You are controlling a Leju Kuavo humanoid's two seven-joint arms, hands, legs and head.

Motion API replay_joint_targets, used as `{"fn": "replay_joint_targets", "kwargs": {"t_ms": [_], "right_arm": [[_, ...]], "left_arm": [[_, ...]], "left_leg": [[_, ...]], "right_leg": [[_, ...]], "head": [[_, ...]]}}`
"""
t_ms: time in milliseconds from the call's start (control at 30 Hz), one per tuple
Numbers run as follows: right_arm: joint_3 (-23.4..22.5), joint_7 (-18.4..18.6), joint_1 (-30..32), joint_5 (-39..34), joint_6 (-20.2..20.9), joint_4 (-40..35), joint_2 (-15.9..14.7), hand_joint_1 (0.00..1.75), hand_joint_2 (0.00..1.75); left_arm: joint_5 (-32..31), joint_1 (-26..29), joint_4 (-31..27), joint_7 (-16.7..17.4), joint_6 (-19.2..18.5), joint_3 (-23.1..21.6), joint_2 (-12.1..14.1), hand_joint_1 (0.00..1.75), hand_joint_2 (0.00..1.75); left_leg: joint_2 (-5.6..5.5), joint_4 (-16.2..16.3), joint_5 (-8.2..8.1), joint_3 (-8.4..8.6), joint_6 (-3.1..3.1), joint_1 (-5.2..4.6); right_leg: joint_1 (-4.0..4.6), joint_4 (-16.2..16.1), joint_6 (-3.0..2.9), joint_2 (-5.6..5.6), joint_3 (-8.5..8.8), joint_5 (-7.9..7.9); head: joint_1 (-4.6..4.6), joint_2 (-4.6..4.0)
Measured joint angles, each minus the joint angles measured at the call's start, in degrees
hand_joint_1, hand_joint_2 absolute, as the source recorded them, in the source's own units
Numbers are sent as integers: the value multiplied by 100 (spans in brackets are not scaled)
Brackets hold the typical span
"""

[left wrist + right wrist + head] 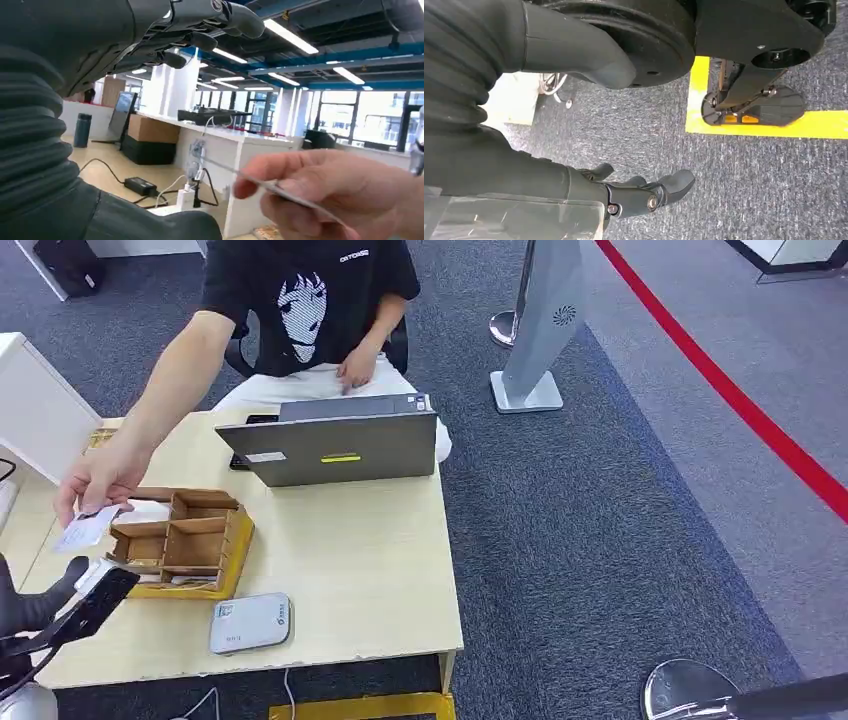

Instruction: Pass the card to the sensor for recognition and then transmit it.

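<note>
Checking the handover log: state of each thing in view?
card: held by a person's hand, off the table
left hand: open, below the card
right hand: hanging over the carpet, holds nothing
laptop: open
organizer: on the table
sensor: flat, nothing on it

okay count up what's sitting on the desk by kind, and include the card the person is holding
Laptop: 1
Wooden compartment tray: 1
Grey sensor pad: 1
Dark phone behind the laptop: 1
Card in the person's hand: 1
Total: 5
</note>
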Motion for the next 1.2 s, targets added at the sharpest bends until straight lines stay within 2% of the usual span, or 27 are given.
{"fn": "replay_joint_targets", "kwargs": {"t_ms": [133, 333, 367, 467, 567, 1200], "right_arm": [[55, 44, -5, 59, 24, 0, -11, 0, 175], [131, 70, -12, 196, 83, 0, -33, 0, 175], [151, 92, -14, 223, 81, 0, -33, 0, 175], [181, 136, -16, 291, 70, 0, -35, 0, 175], [192, 142, -18, 332, 68, 0, -35, 0, 175], [201, 134, -18, 345, 72, 0, -37, 0, 175]], "left_arm": [[-527, -305, 511, 310, 155, -234, 151, 0, 175], [-1367, -617, 1159, 688, 659, -540, 306, 0, 175], [-1515, -658, 1246, 734, 748, -564, 337, 175, 175], [-1901, -748, 1446, 824, 1079, -593, 367, 175, 175], [-1988, -767, 1525, 826, 1237, -593, 381, 175, 175], [-2010, -860, 1538, 981, 1451, -591, 394, 175, 175]], "left_leg": [[0, 0, 0, 0, 0, 0], [0, 1, 1, -1, -1, 0], [1, 1, 2, -1, -3, 0], [0, 1, 2, -1, -3, 0], [-1, 1, 2, -2, -3, 1], [0, 1, 3, -2, -3, 0]], "right_leg": [[0, 0, 0, 0, 1, 1], [0, 1, -1, 0, 1, 1], [0, 1, -1, 1, 0, 1], [0, 1, -2, 1, 1, 2], [0, 1, -2, 1, 0, 2], [0, 2, -2, 0, 1, 2]], "head": [[2, 0], [2, 0], [2, 0], [2, 0], [2, 0], [0, 0]]}}
